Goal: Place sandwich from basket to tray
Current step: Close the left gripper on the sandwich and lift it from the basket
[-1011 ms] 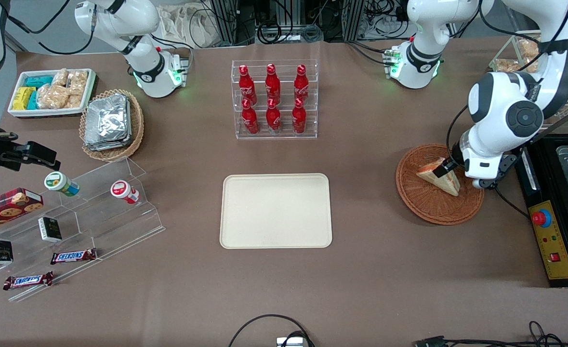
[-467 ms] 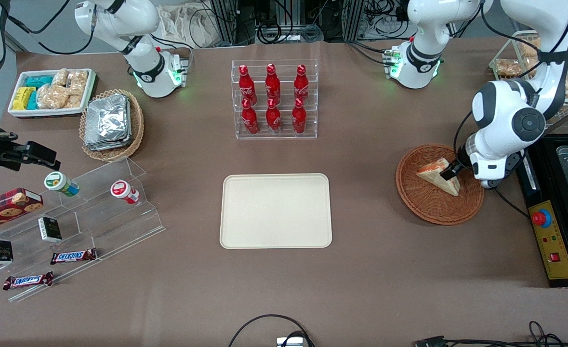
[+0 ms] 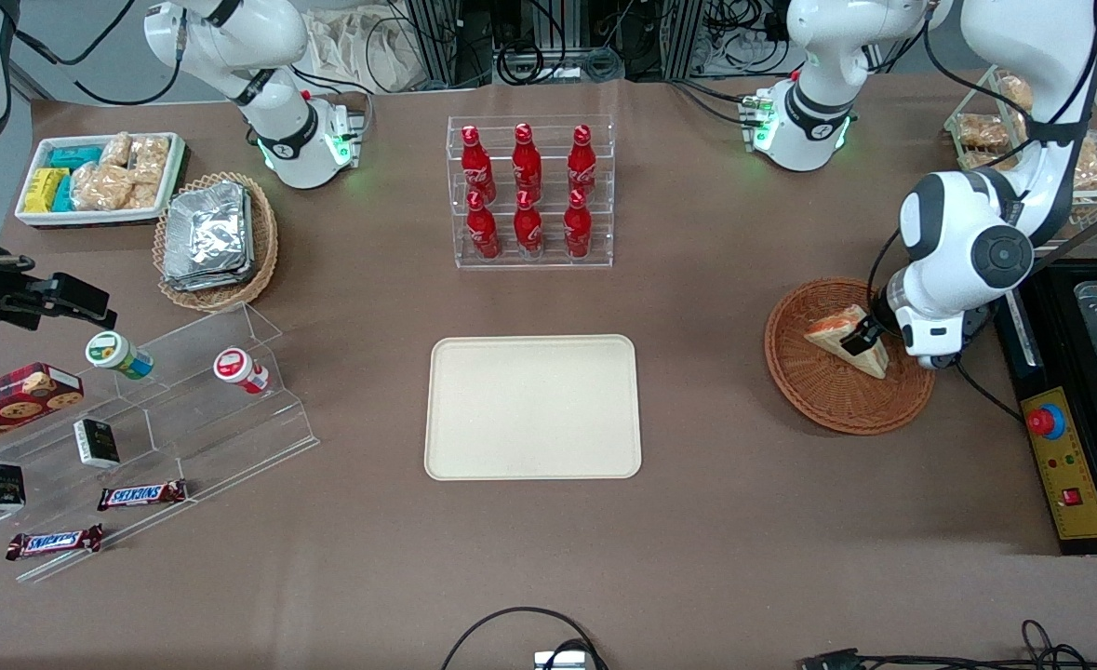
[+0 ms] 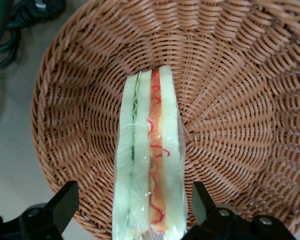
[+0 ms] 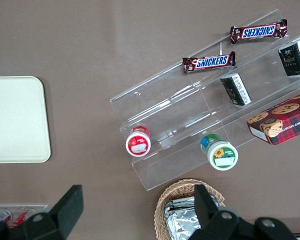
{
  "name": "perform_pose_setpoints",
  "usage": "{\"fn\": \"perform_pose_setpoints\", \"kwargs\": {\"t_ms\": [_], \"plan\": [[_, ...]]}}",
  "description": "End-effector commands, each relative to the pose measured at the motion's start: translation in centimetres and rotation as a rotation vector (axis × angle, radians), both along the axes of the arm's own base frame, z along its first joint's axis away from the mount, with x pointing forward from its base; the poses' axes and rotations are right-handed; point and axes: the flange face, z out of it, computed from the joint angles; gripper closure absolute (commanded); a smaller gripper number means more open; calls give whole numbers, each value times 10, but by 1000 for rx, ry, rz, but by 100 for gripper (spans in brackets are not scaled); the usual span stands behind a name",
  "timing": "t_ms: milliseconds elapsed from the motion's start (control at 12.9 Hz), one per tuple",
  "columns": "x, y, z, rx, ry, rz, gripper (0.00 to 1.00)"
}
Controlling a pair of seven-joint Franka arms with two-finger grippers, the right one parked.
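The flat cream-beige rectangular tray [image 3: 532,407] lies bare at mid-table, well apart from my work, so nothing has been delivered. Toward my end of the table sits the round reddish-brown woven wicker basket [image 3: 827,395], and the triangular wedge sandwich of pale bread with red-orange and green filling [image 4: 149,160] rests inside it. My pincer [image 4: 132,212] hangs low over it, fingers [image 4: 65,202] spread on either side of the wedge, not pressing it. By my reckoning, closing, lifting, carrying and setting down all remain.

Wrapped sandwich in wicker basket

Pale triangular wrapped sandwich [image 4: 149,160] lies in the reddish-brown woven basket [image 4: 230,95]; the hand [image 4: 135,207] straddles it, fingers [image 4: 65,202] spread apart.
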Motion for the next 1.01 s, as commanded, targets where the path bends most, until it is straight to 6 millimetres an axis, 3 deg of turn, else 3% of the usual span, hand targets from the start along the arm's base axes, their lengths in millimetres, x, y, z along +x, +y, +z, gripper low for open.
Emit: {"fn": "perform_pose_setpoints", "kwargs": {"t_ms": [0, 78, 156, 233, 389, 622, 778, 933], "plan": [[1, -6, -13, -8, -2, 15, 6], [1, -7, -15, -8, 3, 18, 34], [1, -7, -16, -6, 4, 14, 77], [1, -9, -16, -5, 6, 8, 100], [2, -5, -7, -3, 4, 13, 100], [19, -9, 29, 2, 41, -6, 100], [46, -17, 83, 5, 85, -28, 100], [68, -51, 137, 1, 83, -86, 100]]}}
